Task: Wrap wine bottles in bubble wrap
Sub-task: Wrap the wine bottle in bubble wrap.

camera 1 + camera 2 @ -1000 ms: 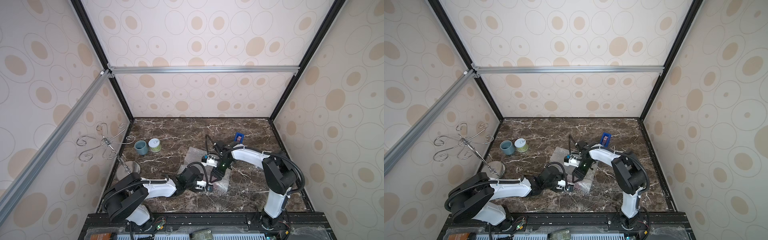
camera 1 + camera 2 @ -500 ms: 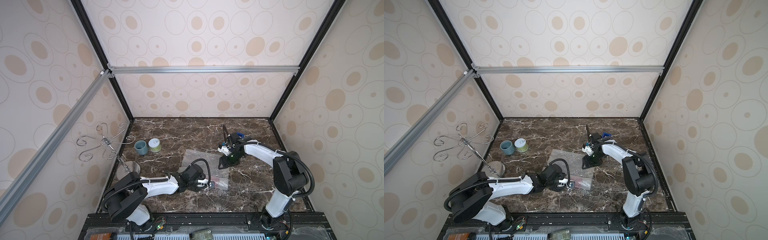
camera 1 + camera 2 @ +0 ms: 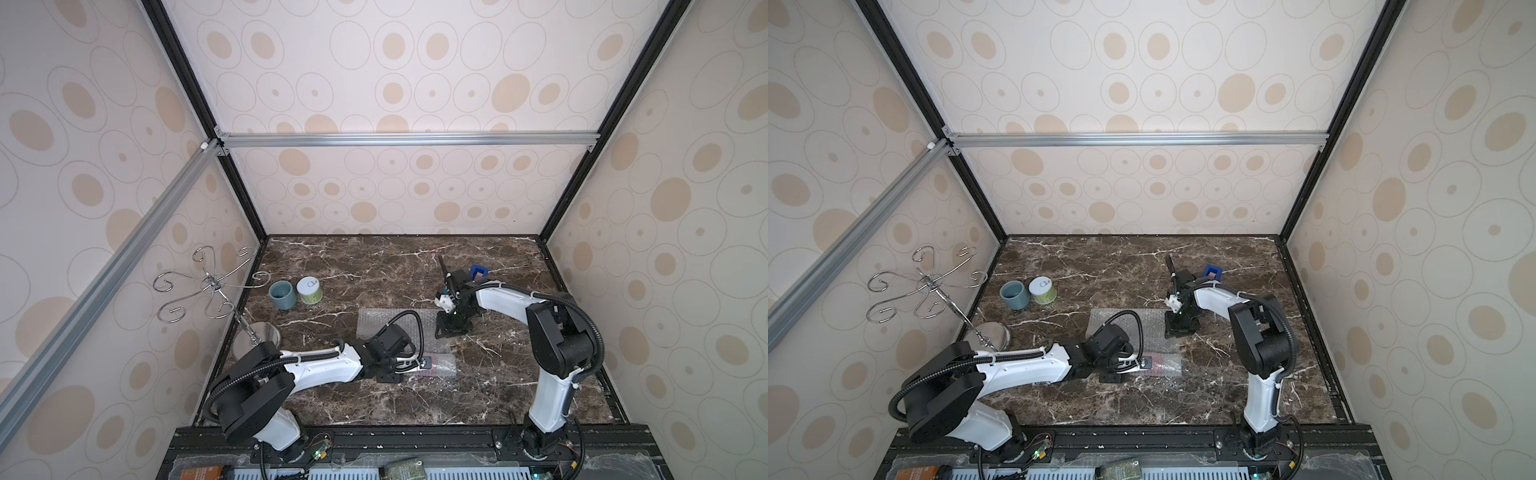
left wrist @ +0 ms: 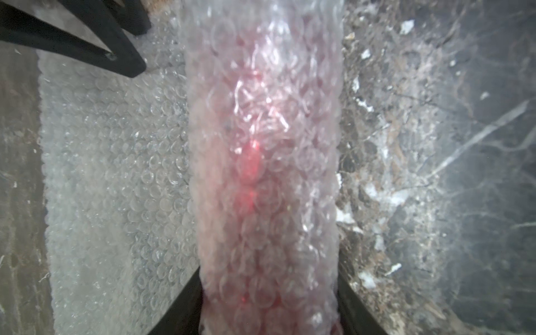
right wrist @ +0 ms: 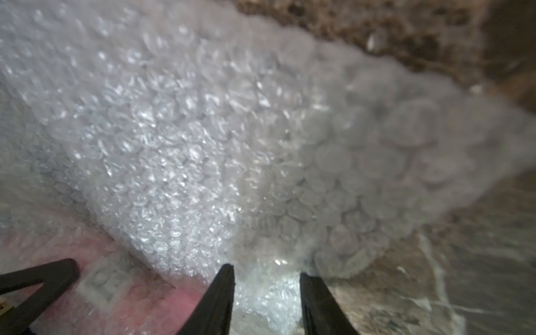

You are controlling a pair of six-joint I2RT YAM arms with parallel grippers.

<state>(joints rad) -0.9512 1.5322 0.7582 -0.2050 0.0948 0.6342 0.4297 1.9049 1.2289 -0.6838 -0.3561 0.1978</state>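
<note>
The bottle (image 4: 261, 174) lies on its side, rolled in the near end of the bubble wrap (image 3: 376, 324), about 5 o'clock from the middle of the table (image 3: 332, 257). The left gripper (image 4: 268, 301) clasps it through the wrap, jaws half apart. The right gripper (image 5: 265, 272), at the wrap's 2 o'clock corner, straddles a bunched edge with jaws partly apart; I cannot tell whether it pinches it.

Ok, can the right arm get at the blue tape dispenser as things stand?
Probably yes: the blue tape dispenser stands close behind that arm's wrist, nothing else beside it. But the right gripper sits astride an edge of the bubble wrap, so it must back off first.
</note>
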